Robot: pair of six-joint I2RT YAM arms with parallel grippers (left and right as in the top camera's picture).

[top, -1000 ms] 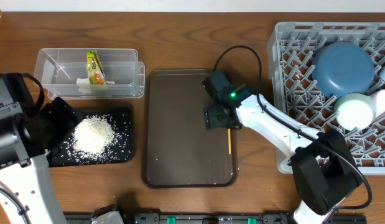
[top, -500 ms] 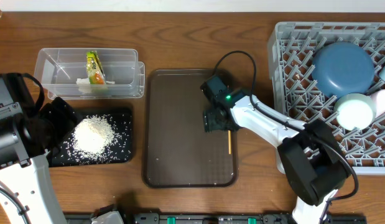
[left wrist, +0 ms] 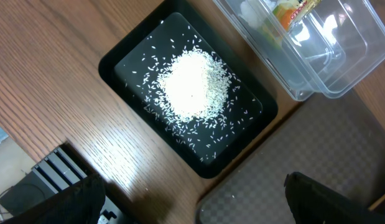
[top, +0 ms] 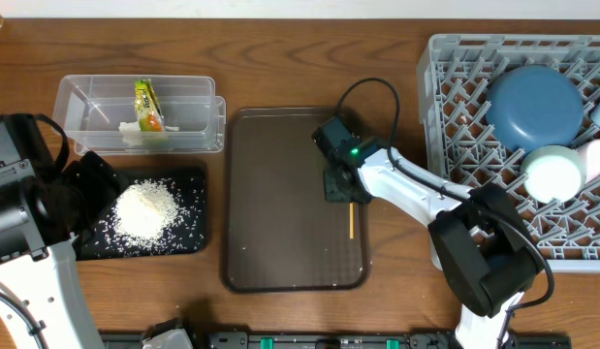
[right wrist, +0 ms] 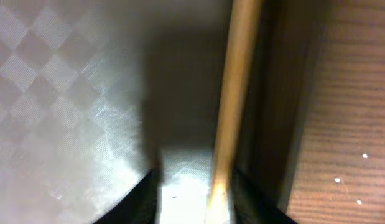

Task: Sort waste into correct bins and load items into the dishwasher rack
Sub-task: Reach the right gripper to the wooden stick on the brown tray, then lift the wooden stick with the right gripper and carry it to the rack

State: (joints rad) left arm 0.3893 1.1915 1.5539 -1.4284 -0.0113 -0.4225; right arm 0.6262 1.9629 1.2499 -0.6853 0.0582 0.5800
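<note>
My right pincer [right wrist: 195,199] open astride wooden stick [right wrist: 234,93] | inside right rim of brown tray [top: 280,213] | risk: off-centre pinch rolls it away

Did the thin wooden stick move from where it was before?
Yes. The thin wooden stick slid a little to the left in the overhead view, away from the right rim of the brown serving tray.

Right gripper [top: 340,186] over the brown tray [top: 280,242], at the far end of the thin wooden stick [top: 352,221].
</note>
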